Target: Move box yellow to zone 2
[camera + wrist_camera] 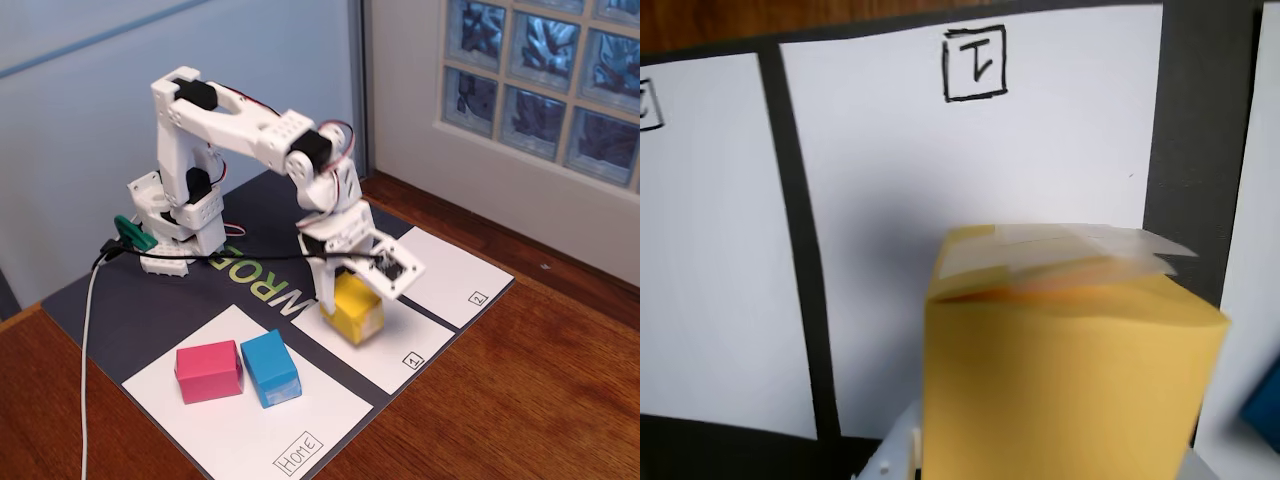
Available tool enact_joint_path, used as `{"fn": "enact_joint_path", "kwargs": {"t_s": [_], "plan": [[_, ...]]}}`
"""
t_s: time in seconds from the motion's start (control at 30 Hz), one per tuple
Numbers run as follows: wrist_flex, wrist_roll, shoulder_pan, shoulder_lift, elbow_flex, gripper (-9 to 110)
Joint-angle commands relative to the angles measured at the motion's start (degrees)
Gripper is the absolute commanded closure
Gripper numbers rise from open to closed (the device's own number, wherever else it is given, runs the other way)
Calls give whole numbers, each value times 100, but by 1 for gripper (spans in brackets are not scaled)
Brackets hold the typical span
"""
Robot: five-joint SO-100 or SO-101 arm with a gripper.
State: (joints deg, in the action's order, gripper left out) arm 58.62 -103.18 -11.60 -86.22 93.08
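The yellow box (352, 310) is over the white sheet marked 1 (405, 345), at its far end. My gripper (350, 288) comes down on it from above, jaws on either side, shut on it. In the wrist view the yellow box (1070, 370) fills the lower middle, a white finger (892, 452) against its left side. The sheet marked 1 (970, 150) lies ahead of it. The sheet marked 2 (450, 262) is to the right in the fixed view and at the left in the wrist view (710, 250). I cannot tell whether the box touches the sheet.
A pink box (208, 372) and a blue box (270, 368) stand on the Home sheet (250, 425) at the front left. The arm's base (180, 225) is at the back of the dark mat (90, 300). A white cable (88, 350) runs off the front left.
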Motion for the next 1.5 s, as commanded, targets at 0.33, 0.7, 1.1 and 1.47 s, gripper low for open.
{"fn": "enact_joint_path", "kwargs": {"t_s": [0.33, 0.7, 1.1, 1.47], "plan": [[193, 624, -1187, -1652, 35, 102], [202, -747, -2549, -1564, 132, 102], [-158, -3146, -2936, -782, -88, 102], [-272, -4069, -2769, 659, -1433, 102]]}}
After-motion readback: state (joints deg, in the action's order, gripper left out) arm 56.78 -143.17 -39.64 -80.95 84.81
